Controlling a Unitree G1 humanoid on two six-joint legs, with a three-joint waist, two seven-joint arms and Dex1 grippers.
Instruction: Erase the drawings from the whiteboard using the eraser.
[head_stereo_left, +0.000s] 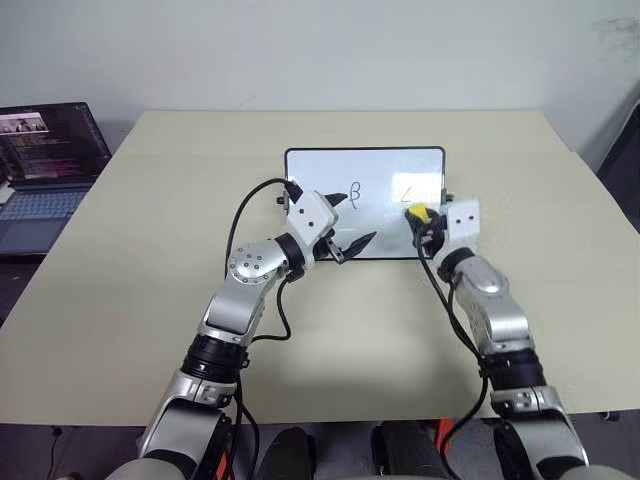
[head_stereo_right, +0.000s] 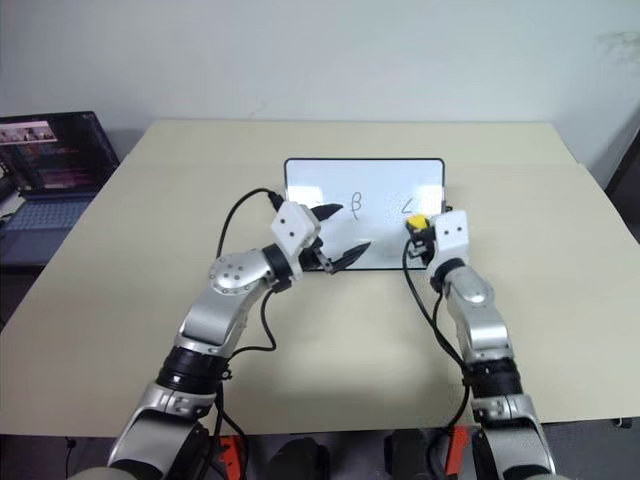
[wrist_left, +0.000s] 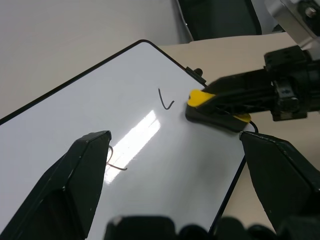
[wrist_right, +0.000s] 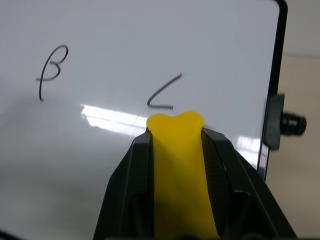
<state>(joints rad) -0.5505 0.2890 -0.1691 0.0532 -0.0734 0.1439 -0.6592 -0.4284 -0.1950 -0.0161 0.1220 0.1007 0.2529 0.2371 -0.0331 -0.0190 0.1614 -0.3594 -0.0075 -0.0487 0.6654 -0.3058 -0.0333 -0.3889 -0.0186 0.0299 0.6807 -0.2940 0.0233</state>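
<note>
Wiping at the half-erased right-hand mark on the whiteboard

Low in the frame, the right gripper (head_stereo_left: 425, 222) pinched the yellow eraser (wrist_right: 176, 150) tight, its tip on the whiteboard (head_stereo_left: 385, 162) just below the remaining angled stroke (wrist_right: 164, 95). The left gripper (head_stereo_left: 345, 228), fingers spread and empty, hovered over the board's lower left; the beta loop (head_stereo_left: 354, 192) lay beyond, at centre.
</note>
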